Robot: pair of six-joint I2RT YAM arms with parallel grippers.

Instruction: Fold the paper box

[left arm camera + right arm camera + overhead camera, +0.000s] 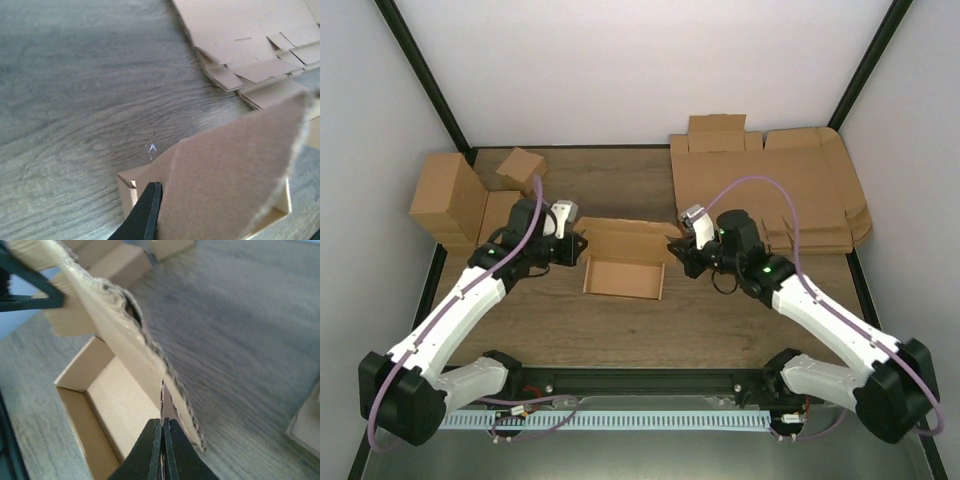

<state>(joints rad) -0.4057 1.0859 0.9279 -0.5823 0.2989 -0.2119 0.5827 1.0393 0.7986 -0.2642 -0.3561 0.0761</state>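
Note:
The paper box sits open-topped at mid-table, its brown lid flap raised along the far side. My left gripper is at the lid's left end. In the left wrist view one black finger presses flat against the flap, which hides the other finger. My right gripper is at the lid's right end. In the right wrist view it is shut on a thin cardboard tab, beside the box's open tray.
A thick stack of flat cardboard sheets lies at the back right and also shows in the left wrist view. Folded brown boxes and one smaller box stand at the back left. Black frame posts rise at both back corners.

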